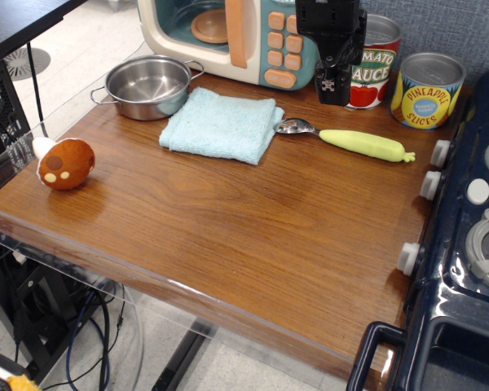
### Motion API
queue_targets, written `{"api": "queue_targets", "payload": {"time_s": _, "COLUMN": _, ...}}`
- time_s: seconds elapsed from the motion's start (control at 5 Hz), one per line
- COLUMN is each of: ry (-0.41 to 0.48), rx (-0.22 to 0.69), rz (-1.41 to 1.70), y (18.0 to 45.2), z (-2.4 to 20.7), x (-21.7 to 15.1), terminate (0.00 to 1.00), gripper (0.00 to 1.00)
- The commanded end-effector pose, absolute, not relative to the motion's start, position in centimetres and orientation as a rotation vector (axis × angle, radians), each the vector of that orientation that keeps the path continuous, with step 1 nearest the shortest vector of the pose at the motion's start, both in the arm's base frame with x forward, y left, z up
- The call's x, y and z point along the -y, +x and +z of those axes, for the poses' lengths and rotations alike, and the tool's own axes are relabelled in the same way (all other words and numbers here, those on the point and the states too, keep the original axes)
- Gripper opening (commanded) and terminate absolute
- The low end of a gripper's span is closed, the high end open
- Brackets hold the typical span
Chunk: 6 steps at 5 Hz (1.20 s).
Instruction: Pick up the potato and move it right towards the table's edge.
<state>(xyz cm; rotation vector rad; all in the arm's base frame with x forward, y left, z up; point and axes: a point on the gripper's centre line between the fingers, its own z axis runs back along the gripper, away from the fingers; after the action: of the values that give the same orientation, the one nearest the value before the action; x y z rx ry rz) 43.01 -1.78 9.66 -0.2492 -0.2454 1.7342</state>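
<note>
The potato is an orange-brown rounded toy with cream spots and a white stub. It lies on the brown wood table near the left edge, close to the clear acrylic rim. My gripper is black and hangs at the back of the table, in front of the tomato sauce can, far from the potato. Its fingers look close together with nothing between them.
A steel pot and a toy microwave stand at the back left. A light blue cloth and a yellow-green handled spoon lie mid-back. Tomato sauce and pineapple cans stand back right. A dark blue toy stove fills the right side.
</note>
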Motion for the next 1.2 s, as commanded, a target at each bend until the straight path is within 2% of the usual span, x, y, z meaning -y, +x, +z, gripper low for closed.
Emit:
{"api": "queue_targets", "payload": {"time_s": 0.0, "ry": -0.249, "rx": 0.245, "rz": 1.734, "y": 43.0, "z": 9.7, "x": 1.8, "terminate": 0.00, "gripper": 1.00}}
{"api": "queue_targets", "payload": {"time_s": 0.2, "ry": -0.205, "rx": 0.259, "rz": 1.828, "y": 40.8, "z": 8.7, "x": -0.6, "terminate": 0.00, "gripper": 1.00}}
{"api": "queue_targets", "payload": {"time_s": 0.6, "ry": -0.202, "rx": 0.262, "rz": 2.110, "y": 37.1, "z": 8.7, "x": -6.4, "terminate": 0.00, "gripper": 1.00}}
{"api": "queue_targets", "payload": {"time_s": 0.8, "ry": -0.200, "rx": 0.310, "rz": 2.278, "y": 34.5, "z": 8.0, "x": -10.0, "terminate": 0.00, "gripper": 1.00}}
{"api": "queue_targets", "payload": {"time_s": 1.0, "ry": -0.166, "rx": 0.392, "rz": 2.397, "y": 32.4, "z": 8.4, "x": -12.4, "terminate": 0.00, "gripper": 1.00}}
